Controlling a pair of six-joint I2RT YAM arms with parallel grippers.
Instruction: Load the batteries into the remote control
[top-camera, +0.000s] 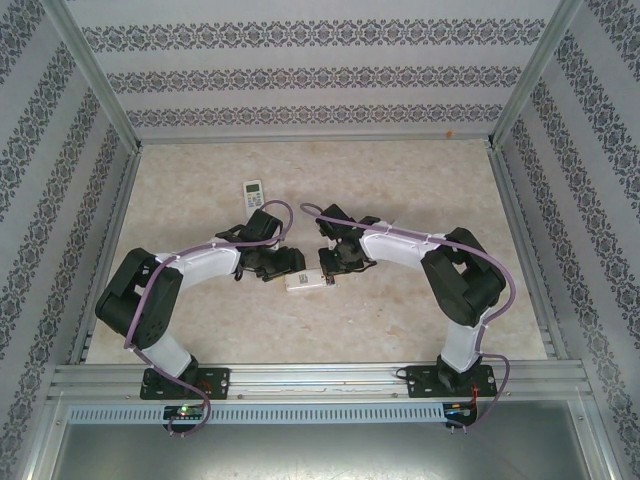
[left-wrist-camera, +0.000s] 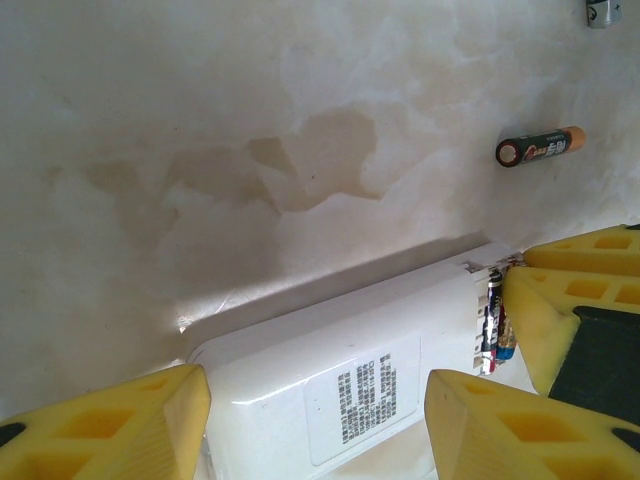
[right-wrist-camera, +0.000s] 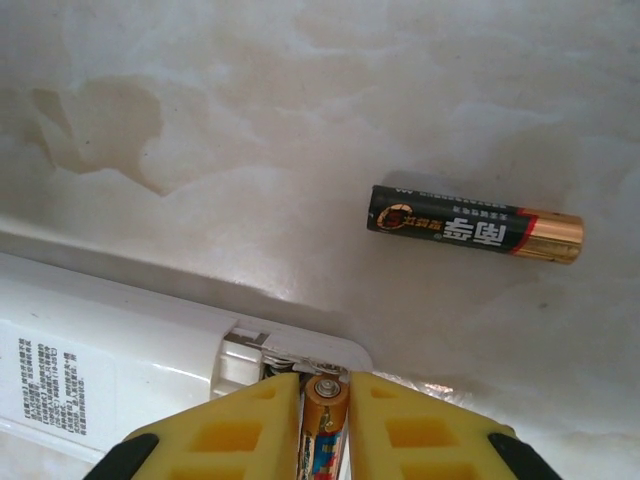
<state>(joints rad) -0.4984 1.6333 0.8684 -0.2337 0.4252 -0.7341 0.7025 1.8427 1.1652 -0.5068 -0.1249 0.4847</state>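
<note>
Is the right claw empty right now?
No, the right claw is pinching a battery, copper end up, right at the open compartment of the remote.

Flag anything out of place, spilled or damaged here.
Nothing damaged. The brownish patch on the table looks like a stain or the surface pattern; I cannot tell which. One loose battery lies beside the remote, unsurprising mid-task, while the right gripper pinches a second battery at the open compartment.
</note>
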